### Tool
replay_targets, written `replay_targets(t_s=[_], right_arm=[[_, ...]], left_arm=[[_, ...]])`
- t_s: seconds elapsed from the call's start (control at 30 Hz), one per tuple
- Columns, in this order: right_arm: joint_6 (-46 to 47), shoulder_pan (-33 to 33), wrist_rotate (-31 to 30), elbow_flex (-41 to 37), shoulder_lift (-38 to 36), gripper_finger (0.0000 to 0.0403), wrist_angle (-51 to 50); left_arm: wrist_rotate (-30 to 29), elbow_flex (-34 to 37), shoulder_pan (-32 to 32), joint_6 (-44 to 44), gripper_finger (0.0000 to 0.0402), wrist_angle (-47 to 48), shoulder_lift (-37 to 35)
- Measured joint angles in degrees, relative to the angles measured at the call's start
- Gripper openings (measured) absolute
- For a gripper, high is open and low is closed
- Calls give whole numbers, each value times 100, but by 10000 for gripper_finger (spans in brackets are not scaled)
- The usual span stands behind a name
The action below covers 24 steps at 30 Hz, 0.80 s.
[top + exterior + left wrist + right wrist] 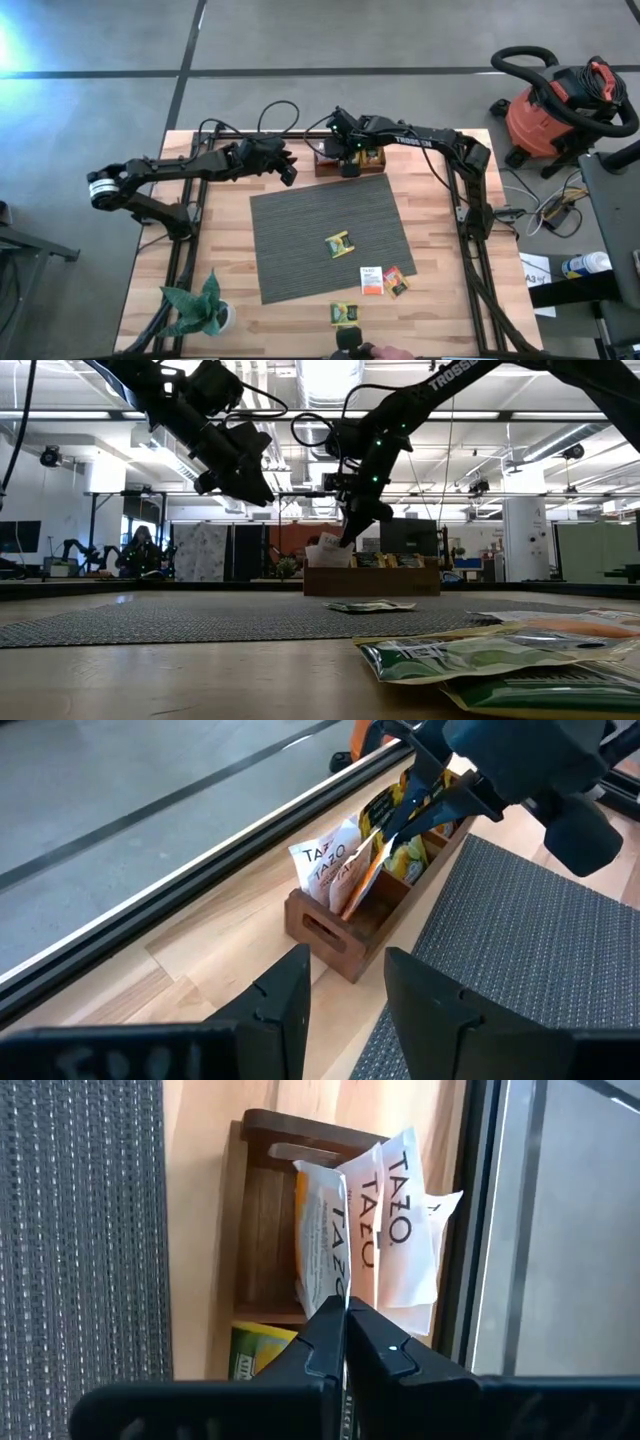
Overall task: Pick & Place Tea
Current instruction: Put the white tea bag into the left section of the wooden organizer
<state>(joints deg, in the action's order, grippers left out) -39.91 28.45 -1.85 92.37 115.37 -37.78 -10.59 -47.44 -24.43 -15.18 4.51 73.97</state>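
Right wrist view: your right fingers (pixel 345 1330) are pinched shut on the edge of a white packet (pixel 325 1245) standing in the wooden box (pixel 262 1230).
Why that grip: the packets stand on edge, so a thin top edge is all you can reach.
Left fingers (pixel 345 990): parted, holding nothing, hovering beside the box at the table's far edge, probably waiting.
Other tea: one packet (pixel 340 242) lies on the mat (pixel 300 215); more sit near the table's (pixel 220 270) front edge.
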Motion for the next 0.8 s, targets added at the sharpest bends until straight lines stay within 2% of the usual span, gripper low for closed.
replay_targets(t_s=[0.43, 0.8], right_arm=[[-439, -215, -48, 108, -2, 8, 305], [-535, -463, -629, 108, -2, 8, -14]], left_arm=[[1, 0, 17, -151, 124, 0, 2], [0, 0, 20, -154, 124, 0, 2]])
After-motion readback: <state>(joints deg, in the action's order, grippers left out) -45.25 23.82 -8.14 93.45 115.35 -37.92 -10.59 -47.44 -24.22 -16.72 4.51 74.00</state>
